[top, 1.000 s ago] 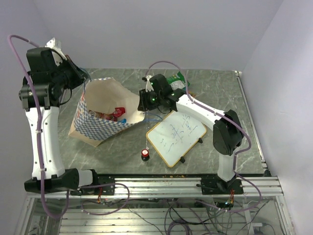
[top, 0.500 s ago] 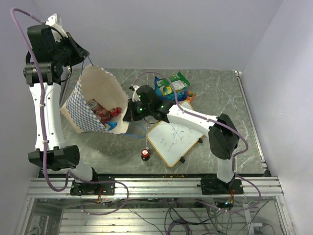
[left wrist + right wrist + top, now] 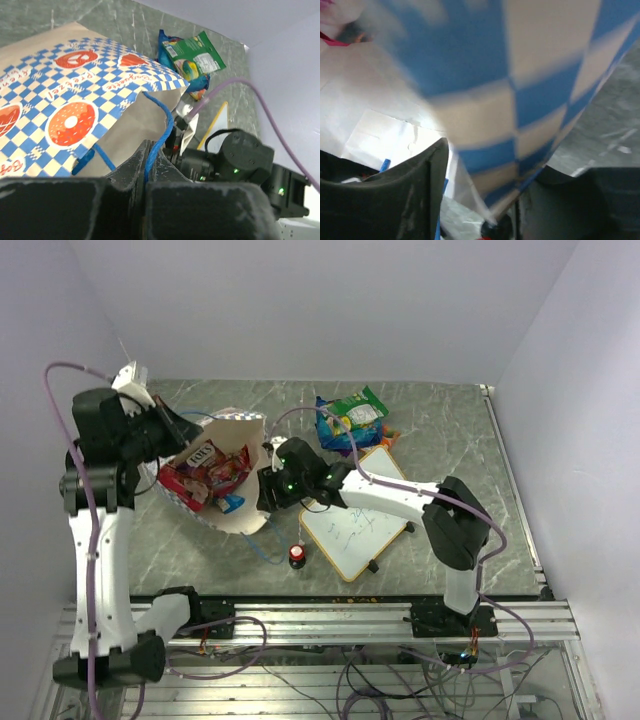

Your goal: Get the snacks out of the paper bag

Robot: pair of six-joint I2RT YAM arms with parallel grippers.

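A large cream paper bag [image 3: 243, 512] with a blue-and-white checkered band stands upright at the left of a grey-green marble-patterned table [image 3: 450, 440], its open mouth turned up toward the overhead camera. Inside it sits a heap of crinkly red-pink foil snack packets [image 3: 205, 470]; one carries a white label with dark letters that seem to read "FOX'S". The bag's outside shows orange doughnut and bun drawings among the checks, and red-orange script on white strips, one word of which seems to read "Baguette". The left gripper [image 3: 172, 430] hangs over the bag's far left edge, clenched on the thin blue cord handle [image 3: 167, 125], which runs up between its closed fingers. The right gripper [image 3: 268, 487] is at the bag's right rim. In the right wrist view the checkered paper fills the space between its dark fingers [image 3: 415, 190], too blurred to tell whether they pinch it or are released. Behind the bag, a green foil packet [image 3: 362, 410] with a white printed panel lies overlapping a blue packet with orange [image 3: 335, 425]. A wood-framed whiteboard [image 3: 355, 525] with unreadable blue scribbles lies to the right, and a small red-topped black knob [image 3: 297, 555] stands just beside its near corner.
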